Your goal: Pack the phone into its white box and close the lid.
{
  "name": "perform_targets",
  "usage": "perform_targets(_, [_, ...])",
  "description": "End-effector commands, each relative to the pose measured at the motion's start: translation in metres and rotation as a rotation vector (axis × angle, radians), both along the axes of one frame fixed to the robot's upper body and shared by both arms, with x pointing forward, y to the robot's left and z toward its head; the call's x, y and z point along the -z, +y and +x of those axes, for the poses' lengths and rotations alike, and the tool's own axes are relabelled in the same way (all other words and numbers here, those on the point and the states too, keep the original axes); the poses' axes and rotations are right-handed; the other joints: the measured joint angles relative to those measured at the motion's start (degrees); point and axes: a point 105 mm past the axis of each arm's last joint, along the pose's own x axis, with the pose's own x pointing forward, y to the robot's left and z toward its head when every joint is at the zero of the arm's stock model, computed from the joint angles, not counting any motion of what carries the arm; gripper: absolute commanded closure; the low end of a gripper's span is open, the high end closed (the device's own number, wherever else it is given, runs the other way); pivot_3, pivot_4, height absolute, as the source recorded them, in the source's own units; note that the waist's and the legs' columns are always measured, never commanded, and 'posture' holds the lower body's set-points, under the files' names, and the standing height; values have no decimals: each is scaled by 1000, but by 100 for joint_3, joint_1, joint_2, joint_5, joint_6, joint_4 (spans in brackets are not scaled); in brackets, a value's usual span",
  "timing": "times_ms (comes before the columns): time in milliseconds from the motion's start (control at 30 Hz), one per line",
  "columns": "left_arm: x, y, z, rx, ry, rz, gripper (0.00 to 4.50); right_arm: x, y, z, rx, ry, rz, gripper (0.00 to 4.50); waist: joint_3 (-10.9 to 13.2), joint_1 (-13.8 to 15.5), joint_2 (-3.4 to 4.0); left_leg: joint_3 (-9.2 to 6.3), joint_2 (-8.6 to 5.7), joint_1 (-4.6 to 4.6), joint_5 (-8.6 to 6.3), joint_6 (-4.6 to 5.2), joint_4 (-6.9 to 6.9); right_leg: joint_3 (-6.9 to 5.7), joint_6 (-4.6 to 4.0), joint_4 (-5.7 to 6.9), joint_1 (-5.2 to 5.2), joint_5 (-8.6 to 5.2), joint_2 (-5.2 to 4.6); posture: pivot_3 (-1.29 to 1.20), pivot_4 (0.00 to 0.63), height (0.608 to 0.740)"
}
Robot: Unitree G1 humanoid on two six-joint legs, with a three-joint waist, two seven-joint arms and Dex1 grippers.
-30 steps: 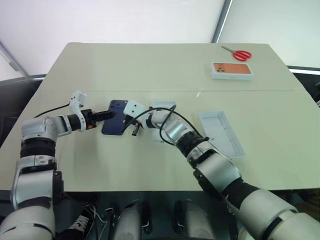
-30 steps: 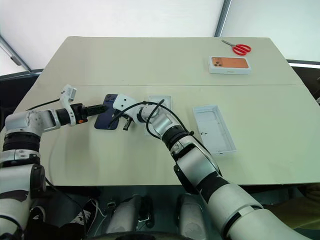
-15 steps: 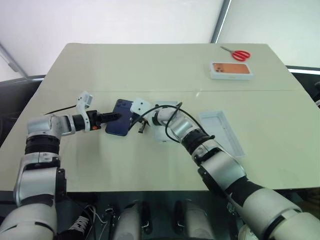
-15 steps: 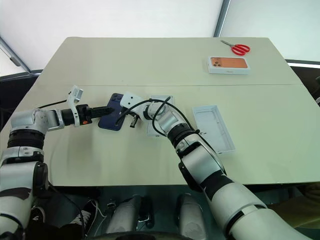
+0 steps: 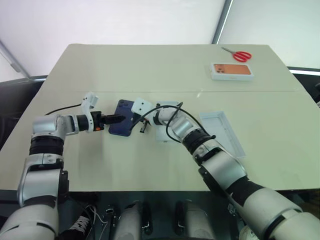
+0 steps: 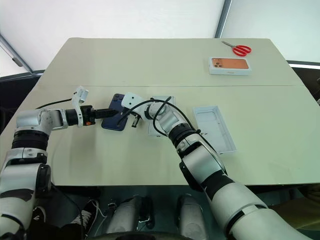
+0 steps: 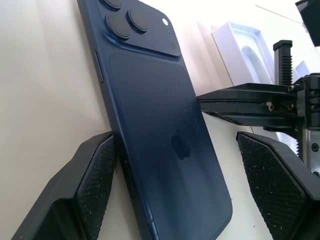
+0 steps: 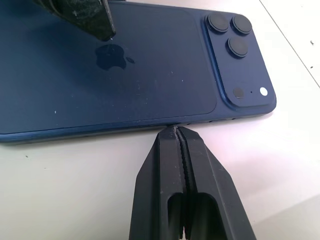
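Note:
The dark blue phone (image 5: pixel 121 116) lies back up on the table, its camera bump at the far end. My left gripper (image 7: pixel 175 145) is open with its fingers reaching over the phone's left long edge. From the other side my right gripper (image 8: pixel 172 132) is shut, its tip touching the phone's opposite long edge. The white box (image 5: pixel 167 106) sits just right of the phone, partly behind my right arm, and a rounded outline shows inside it (image 7: pixel 247 55). The lid (image 5: pixel 222 132) lies open side up further right.
A white box with an orange phone picture (image 5: pixel 231 71) and red-handled scissors (image 5: pixel 240 54) lie at the far right of the table. A seam (image 5: pixel 260 91) crosses the tabletop behind the work area. A black cable (image 5: pixel 62 108) trails from my left arm.
My left gripper has moved right and now reaches over the phone's left long edge. The phone has slid slightly right. My right gripper stays shut at the phone's edge.

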Motion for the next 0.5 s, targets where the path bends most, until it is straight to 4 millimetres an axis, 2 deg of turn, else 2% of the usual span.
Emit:
perform_targets(33, [27, -23, -14, 45, 174, -113, 528, -13, 9, -1, -23, -33, 34, 4456, 0, 0, 0, 0, 0, 0, 2, 4, 0, 0, 0, 0, 0, 0, 0, 0, 150, 738])
perform_targets(200, [27, -23, -15, 37, 176, -125, 528, -12, 10, -1, -24, -34, 34, 4456, 0, -6, 0, -1, 0, 0, 6, 10, 0, 0, 0, 0, 0, 0, 0, 0, 150, 738])
perform_targets(333, [29, -14, -14, -16, 181, -147, 528, -11, 10, -2, -26, -29, 35, 4456, 0, -15, 0, -2, 1, 0, 6, 11, 0, 0, 0, 0, 0, 0, 0, 0, 150, 738])
perform_targets(400, [28, -10, -13, -45, 182, -170, 1058, -11, 10, -2, -28, -33, 34, 4500, 0, -24, 0, -3, 1, 0, 6, 11, 0, 0, 0, 0, 0, 0, 0, 0, 150, 738])
perform_targets(467, [31, -8, -14, -56, 188, -159, 1786, -12, 10, -2, -31, -35, 35, 4500, 0, -41, 0, -2, 2, 0, 6, 11, 0, 0, 0, 0, -1, 0, 1, 0, 150, 738])
perform_targets(500, [31, -8, -14, -57, 192, -160, 1786, -13, 10, -2, -32, -36, 38, 4500, 1, -40, -1, -2, 3, -1, 6, 11, -1, 1, 0, 1, -2, 0, 1, 0, 150, 738])
